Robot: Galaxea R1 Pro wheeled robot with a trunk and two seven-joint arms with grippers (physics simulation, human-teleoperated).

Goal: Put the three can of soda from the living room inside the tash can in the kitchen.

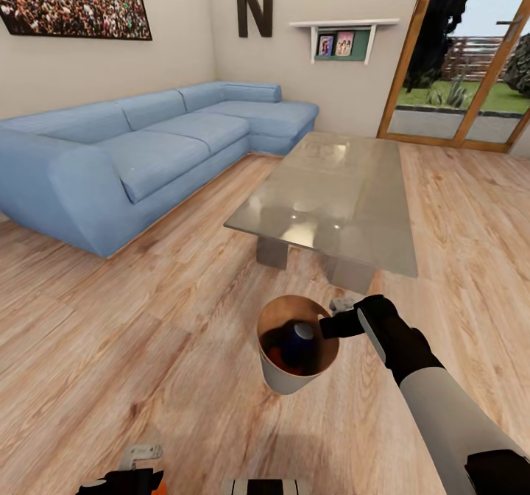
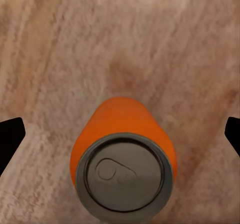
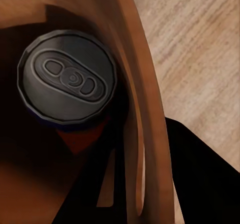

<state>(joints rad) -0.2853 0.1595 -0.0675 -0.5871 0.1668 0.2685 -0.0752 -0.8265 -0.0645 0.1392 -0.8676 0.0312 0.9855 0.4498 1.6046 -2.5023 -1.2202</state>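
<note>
While the left gripper (image 2: 120,134) hangs spread wide around an upright orange can (image 2: 124,159) over the wood floor (image 2: 120,34), the right gripper (image 1: 340,323) pinches the trash can (image 1: 278,376) by its rim, a blue can (image 1: 300,342) and an orange one inside. Beyond, glass table (image 1: 335,208), blue sofa (image 1: 132,156), wall letter "N" (image 1: 254,4).

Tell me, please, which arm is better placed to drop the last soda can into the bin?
Left: an orange can sits between its fingers. The right gripper is on the bin's rim.
</note>
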